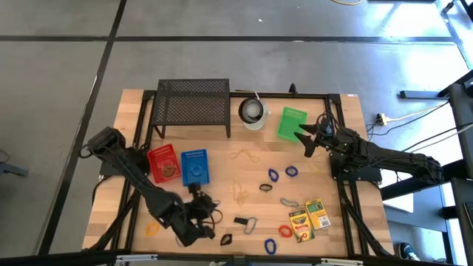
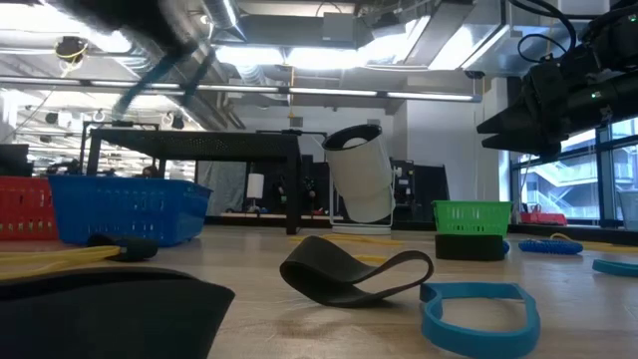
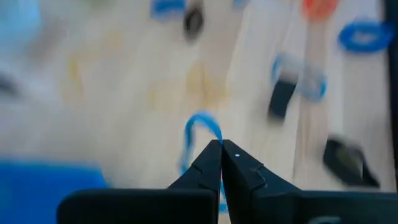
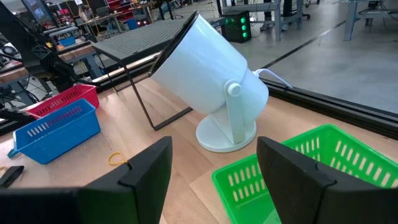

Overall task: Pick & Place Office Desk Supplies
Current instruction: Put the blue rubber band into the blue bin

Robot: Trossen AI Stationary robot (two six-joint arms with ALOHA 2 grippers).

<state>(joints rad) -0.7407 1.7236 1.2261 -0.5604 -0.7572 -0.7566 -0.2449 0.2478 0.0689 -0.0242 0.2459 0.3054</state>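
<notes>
My left gripper (image 1: 198, 201) is near the table's front, just before the blue basket (image 1: 194, 166). In the left wrist view it (image 3: 221, 148) is shut on a blue rubber band (image 3: 200, 122). My right gripper (image 1: 306, 137) hovers open above the green basket (image 1: 293, 122); its wrist view shows the basket (image 4: 323, 168) between and beyond the fingers, nothing held. Loose on the wood lie blue bands (image 1: 273, 175), a black band (image 1: 264, 188), tan bands (image 1: 244, 155), a black binder clip (image 1: 240, 220), a grey-blue band (image 1: 251, 225) and two crayon boxes (image 1: 299, 225). My left gripper pinches the blue rubber band between its two fingertips (image 3: 211, 158), at one spot of the loop (image 3: 216, 138). The rest of the loop curves out beyond the tips. The view is blurred, so I cannot tell whether the band is clear of the table.
A red basket (image 1: 162, 162) sits left of the blue one. The black mesh rack (image 1: 192, 103) and the round white object (image 1: 253, 112) stand at the far edge. An orange band (image 1: 151, 229) lies front left. Bare wood shows between the baskets and the scattered bands.
</notes>
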